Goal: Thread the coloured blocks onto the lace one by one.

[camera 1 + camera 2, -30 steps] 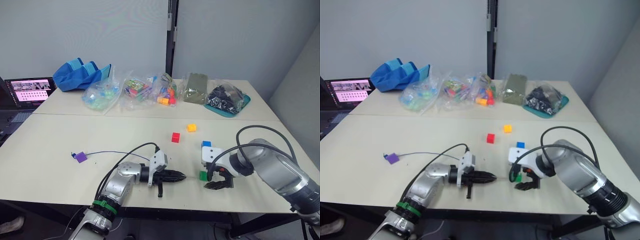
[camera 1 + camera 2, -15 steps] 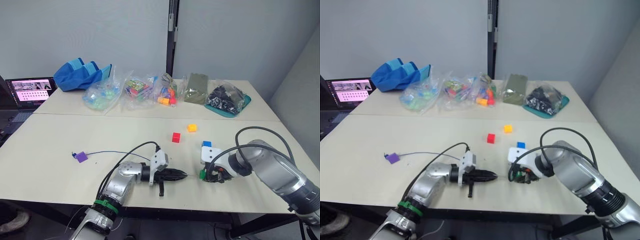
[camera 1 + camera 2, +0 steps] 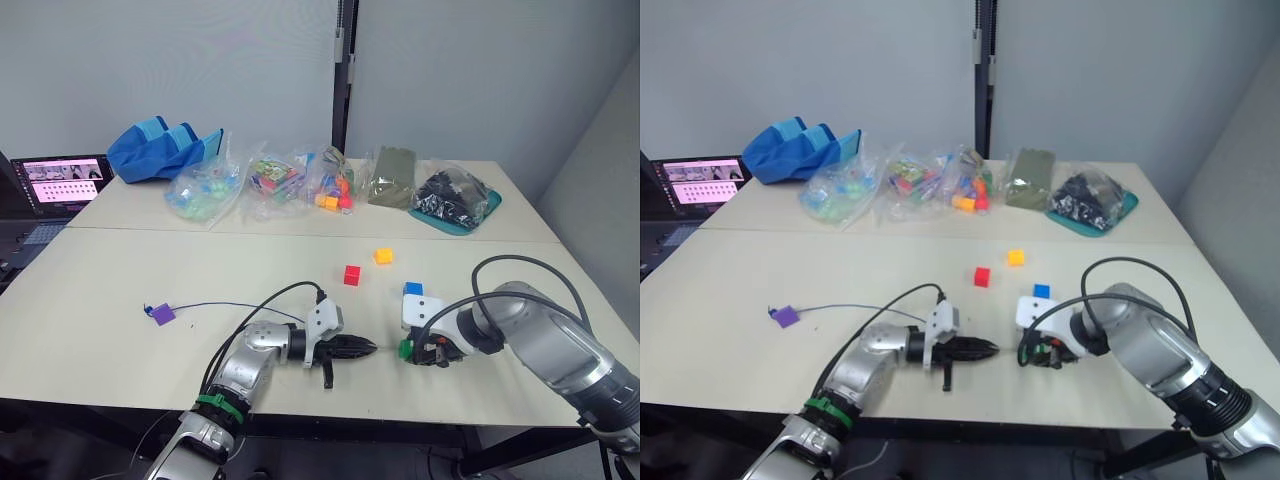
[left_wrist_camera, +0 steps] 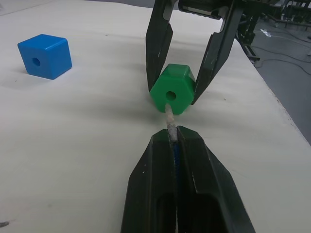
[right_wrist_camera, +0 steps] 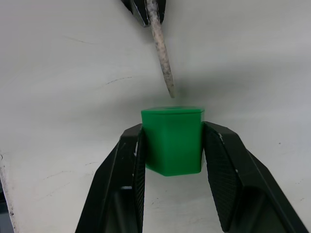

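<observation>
My right gripper point(image 3: 408, 351) is shut on the green block point(image 4: 172, 90), holding it just above the table with its hole facing my left gripper point(image 3: 365, 348). The left gripper is shut on the lace's pale stiff tip point(image 4: 169, 119), which ends just short of that hole; it has not entered. In the right wrist view the tip point(image 5: 162, 46) ends just short of the green block point(image 5: 172, 141). The dark-blue lace point(image 3: 220, 305) trails left to the purple piece point(image 3: 160, 314). The blue block point(image 3: 412, 289), red block point(image 3: 351, 275) and orange-yellow block point(image 3: 382, 256) lie loose behind the grippers.
Clear bags of mixed toys point(image 3: 275, 180) line the back of the table, with a blue fabric bag point(image 3: 160, 148) to their left and a teal tray of dark pieces point(image 3: 455, 200) on the right. A laptop point(image 3: 60, 180) sits far left. The table's front edge is close below both grippers.
My right gripper has closed on the green block. My left gripper has moved slightly right, bringing the lace tip close to the block's hole.
</observation>
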### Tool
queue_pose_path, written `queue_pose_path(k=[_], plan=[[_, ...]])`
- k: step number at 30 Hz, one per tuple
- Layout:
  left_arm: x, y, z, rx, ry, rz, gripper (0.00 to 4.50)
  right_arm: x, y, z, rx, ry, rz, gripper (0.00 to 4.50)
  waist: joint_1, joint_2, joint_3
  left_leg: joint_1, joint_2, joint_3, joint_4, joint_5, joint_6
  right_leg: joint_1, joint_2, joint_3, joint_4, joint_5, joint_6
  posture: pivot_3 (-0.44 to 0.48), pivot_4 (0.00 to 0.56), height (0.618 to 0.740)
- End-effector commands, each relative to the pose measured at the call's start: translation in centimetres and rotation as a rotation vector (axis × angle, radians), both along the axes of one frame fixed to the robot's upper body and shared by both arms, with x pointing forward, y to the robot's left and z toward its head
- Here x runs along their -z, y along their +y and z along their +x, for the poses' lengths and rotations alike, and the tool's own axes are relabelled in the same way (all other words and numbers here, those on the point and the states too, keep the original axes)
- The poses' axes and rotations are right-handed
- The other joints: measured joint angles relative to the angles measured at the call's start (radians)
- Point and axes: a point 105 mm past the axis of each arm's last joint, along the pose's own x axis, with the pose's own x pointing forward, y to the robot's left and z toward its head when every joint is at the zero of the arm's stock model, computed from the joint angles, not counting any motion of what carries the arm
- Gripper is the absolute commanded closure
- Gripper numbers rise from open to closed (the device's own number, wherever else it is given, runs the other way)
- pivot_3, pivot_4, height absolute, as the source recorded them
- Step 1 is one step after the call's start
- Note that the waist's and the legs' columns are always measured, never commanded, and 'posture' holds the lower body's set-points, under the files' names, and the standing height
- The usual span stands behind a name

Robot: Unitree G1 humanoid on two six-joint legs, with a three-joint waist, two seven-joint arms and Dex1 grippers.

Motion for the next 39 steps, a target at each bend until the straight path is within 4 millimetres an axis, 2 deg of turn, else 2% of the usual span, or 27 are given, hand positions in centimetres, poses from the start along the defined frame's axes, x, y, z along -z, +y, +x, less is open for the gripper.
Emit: queue_pose_path(k=[1, 9, 13, 17, 23, 33, 34, 36, 39], plan=[[-0.4, -1.2, -0.7, 0.063, -0.026, -0.006, 4.50, 0.1, 0.2, -0.4, -0.014, 0.015, 0.011, 3.27, 0.000, 0.000, 0.000, 0.000, 0.000, 0.000, 0.000, 0.000, 0.000, 0.000, 0.000, 0.000, 0.000, 0.000, 0.000, 0.000, 0.150, 0.740], [-0.9, -3.1, -0.7, 0.074, -0.055, -0.043, 4.50, 0.0, 0.6, -0.8, -0.014, 0.026, 0.027, 3.27, 0.001, 0.000, 0.000, 0.000, 0.000, 0.000, 0.001, 0.000, 0.000, 0.001, 0.000, 0.000, 0.000, 0.000, 0.000, 0.000, 0.150, 0.740], [-1.1, -3.3, -0.5, 0.075, -0.056, -0.051, 4.50, 0.1, 0.6, -1.0, -0.011, 0.030, 0.027, 3.27, 0.002, 0.000, 0.000, 0.000, 0.000, 0.000, 0.001, 0.000, 0.000, 0.001, 0.000, 0.000, 0.000, 0.000, 0.000, 0.000, 0.150, 0.740], [-0.9, -3.5, -0.8, 0.107, -0.045, -0.042, 4.50, 0.1, 0.8, -1.1, -0.011, 0.028, 0.027, 3.27, 0.002, 0.000, 0.000, 0.000, 0.000, 0.000, 0.001, 0.000, 0.000, 0.001, 0.000, 0.000, 0.000, 0.000, 0.000, 0.000, 0.150, 0.740], [-0.2, -5.1, -1.1, 0.165, -0.041, 0.017, 4.50, 0.3, 1.8, -2.1, -0.055, 0.050, 0.051, 3.27, 0.004, 0.000, 0.000, 0.000, 0.000, 0.000, 0.001, 0.000, 0.000, 0.001, 0.000, 0.000, 0.000, 0.000, 0.000, 0.000, 0.150, 0.740], [0.2, -4.8, -1.0, 0.172, -0.020, 0.051, 4.50, 0.7, 2.1, -2.0, -0.047, 0.045, 0.064, 3.27, 0.002, 0.000, -0.001, 0.001, 0.000, 0.000, 0.001, 0.000, 0.000, 0.001, 0.000, 0.000, 0.000, 0.000, 0.000, 0.000, 0.150, 0.740], [0.2, -4.8, -0.9, 0.170, -0.020, 0.051, 3.76, 0.7, 2.1, -2.0, -0.047, 0.045, 0.064, 3.27, 0.002, 0.000, -0.002, 0.001, 0.000, 0.000, 0.001, 0.000, 0.000, 0.002, 0.000, 0.000, 0.000, 0.000, 0.000, 0.000, 0.150, 0.740], [-0.1, -4.6, -0.8, 0.164, -0.018, 0.046, 3.13, 0.8, 2.0, -1.9, -0.047, 0.046, 0.063, 3.27, 0.002, 0.000, -0.002, 0.001, 0.000, 0.000, 0.001, 0.000, 0.000, 0.002, 0.000, 0.000, 0.000, 0.000, 0.000, 0.000, 0.150, 0.740], [-0.5, -3.3, -0.6, 0.162, -0.049, 0.082, 2.18, 1.1, 1.9, -1.9, -0.045, 0.051, 0.059, 3.27, 0.000, -0.001, -0.002, 0.001, 0.000, 0.000, 0.001, 0.000, 0.000, 0.002, 0.000, 0.000, 0.000, 0.000, 0.000, 0.000, 0.150, 0.740]])
